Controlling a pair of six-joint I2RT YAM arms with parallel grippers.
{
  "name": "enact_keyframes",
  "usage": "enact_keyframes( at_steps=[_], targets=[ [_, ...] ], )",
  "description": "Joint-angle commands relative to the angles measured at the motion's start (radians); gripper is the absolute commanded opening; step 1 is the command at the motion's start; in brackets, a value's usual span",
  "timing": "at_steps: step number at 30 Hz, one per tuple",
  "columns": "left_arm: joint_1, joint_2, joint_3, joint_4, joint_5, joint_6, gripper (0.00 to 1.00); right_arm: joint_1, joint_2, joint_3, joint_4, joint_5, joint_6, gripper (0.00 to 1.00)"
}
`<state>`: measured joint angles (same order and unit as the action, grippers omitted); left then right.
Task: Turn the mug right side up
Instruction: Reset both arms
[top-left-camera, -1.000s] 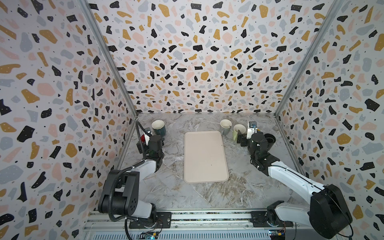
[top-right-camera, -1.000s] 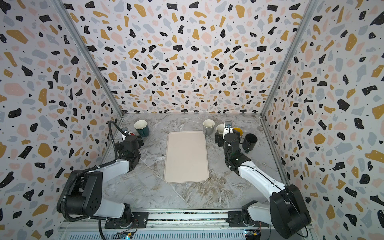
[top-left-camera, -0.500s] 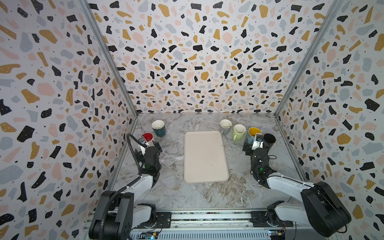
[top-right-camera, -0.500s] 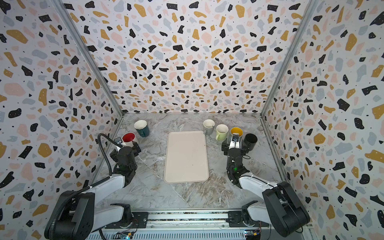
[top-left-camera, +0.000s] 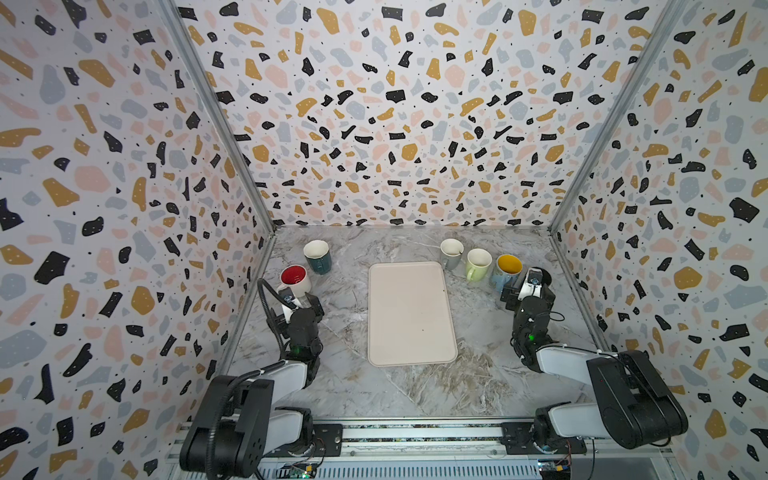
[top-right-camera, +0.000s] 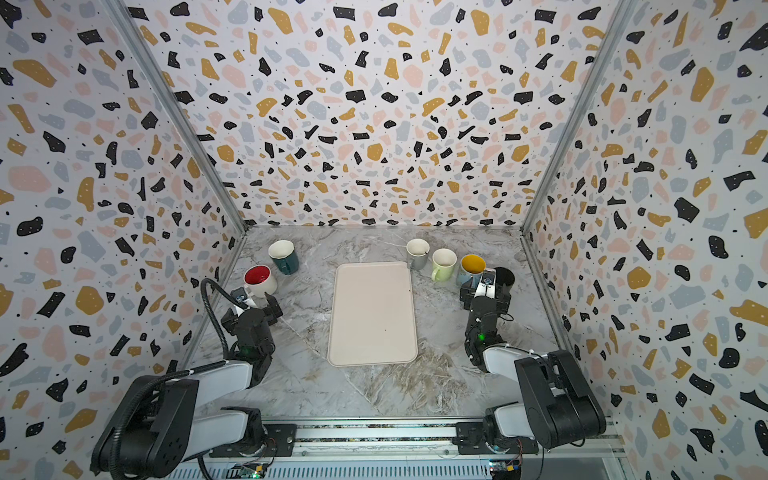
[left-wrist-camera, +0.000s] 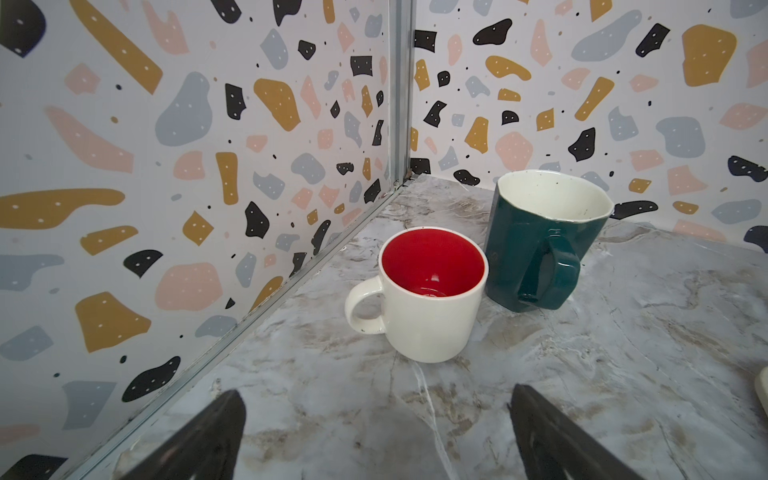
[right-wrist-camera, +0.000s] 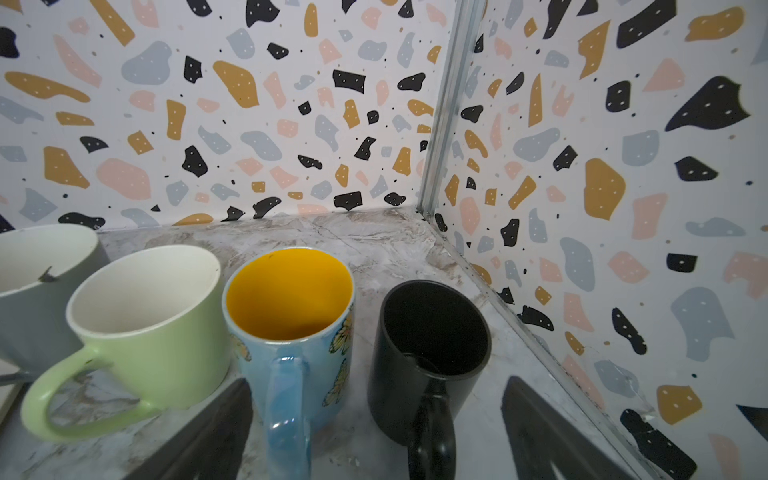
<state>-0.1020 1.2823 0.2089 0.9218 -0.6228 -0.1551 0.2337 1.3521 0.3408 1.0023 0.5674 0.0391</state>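
Note:
Every mug in view stands mouth up. A white mug with a red inside (top-left-camera: 295, 279) (left-wrist-camera: 428, 299) and a teal mug (top-left-camera: 318, 256) (left-wrist-camera: 540, 249) stand at the back left. A grey mug (top-left-camera: 451, 253), a green mug (top-left-camera: 478, 264) (right-wrist-camera: 145, 316), a blue mug with a yellow inside (top-left-camera: 507, 269) (right-wrist-camera: 291, 316) and a black mug (top-right-camera: 505, 276) (right-wrist-camera: 432, 332) line the back right. My left gripper (top-left-camera: 301, 302) (left-wrist-camera: 374, 399) is open, short of the red-lined mug. My right gripper (top-right-camera: 484, 291) (right-wrist-camera: 376, 386) is open just before the blue and black mugs' handles, touching neither.
A cream tray (top-left-camera: 409, 311) lies bare in the middle of the marble table. Patterned walls close in the left, back and right sides. The red-lined mug sits near the left wall (left-wrist-camera: 166, 249), the black mug near the right wall (right-wrist-camera: 623, 249).
Both arms have drawn back toward the front edge, away from the mugs. The red-lined mug and most of the blue mug, earlier partly covered by the grippers, now show; the right gripper still partly covers the black mug.

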Motion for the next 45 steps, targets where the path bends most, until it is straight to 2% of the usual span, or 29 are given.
enact_keyframes(
  at_steps=[1, 4, 8, 13, 18, 22, 25, 27, 28, 30, 31, 33, 35, 38, 45],
  targets=[
    [-0.004, 0.039, 0.0, 0.145, 0.021, 0.044, 1.0, -0.016, -0.055, -0.025, 0.007, -0.025, 0.005, 0.95],
    [-0.004, 0.08, 0.009, 0.168, 0.023, 0.048, 1.0, -0.033, -0.054, -0.047, 0.029, -0.027, 0.002, 0.95],
    [-0.004, 0.084, 0.021, 0.145, 0.023, 0.05, 1.0, -0.073, -0.025, -0.022, -0.055, -0.037, 0.056, 0.95],
    [-0.008, 0.091, 0.034, 0.124, 0.014, 0.048, 1.0, -0.105, 0.079, -0.073, 0.093, -0.088, 0.071, 0.95],
    [-0.015, 0.092, 0.038, 0.122, 0.002, 0.051, 1.0, -0.112, 0.123, -0.006, 0.009, -0.122, 0.069, 0.95],
    [-0.023, 0.086, 0.017, 0.153, -0.016, 0.052, 1.0, -0.116, 0.115, -0.025, 0.036, -0.161, 0.059, 0.97],
    [-0.025, 0.083, -0.024, 0.223, 0.01, 0.061, 1.0, -0.117, 0.102, -0.071, 0.111, -0.226, 0.029, 0.99],
    [-0.026, 0.143, -0.08, 0.411, 0.013, 0.078, 1.0, -0.122, 0.097, -0.081, 0.127, -0.25, 0.027, 0.99],
    [-0.027, 0.161, -0.09, 0.442, 0.011, 0.089, 1.0, -0.125, 0.095, -0.096, 0.149, -0.269, 0.023, 0.99],
    [-0.027, 0.118, -0.061, 0.304, 0.015, 0.071, 1.0, -0.125, 0.088, -0.146, 0.231, -0.331, 0.003, 0.99],
    [-0.027, 0.107, -0.06, 0.301, 0.015, 0.066, 1.0, -0.128, 0.105, -0.184, 0.297, -0.376, -0.011, 0.99],
    [-0.027, 0.135, -0.07, 0.358, 0.009, 0.076, 1.0, -0.119, 0.183, -0.247, 0.552, -0.375, -0.047, 0.99],
    [-0.027, 0.112, -0.059, 0.303, 0.012, 0.068, 1.0, -0.124, 0.147, -0.227, 0.452, -0.382, -0.03, 0.99],
    [-0.027, 0.117, -0.067, 0.326, 0.011, 0.071, 1.0, -0.13, 0.161, -0.16, 0.348, -0.386, -0.023, 0.99],
    [-0.028, 0.115, -0.065, 0.321, 0.011, 0.071, 1.0, -0.132, 0.16, -0.166, 0.355, -0.389, -0.022, 0.99]
  ],
)
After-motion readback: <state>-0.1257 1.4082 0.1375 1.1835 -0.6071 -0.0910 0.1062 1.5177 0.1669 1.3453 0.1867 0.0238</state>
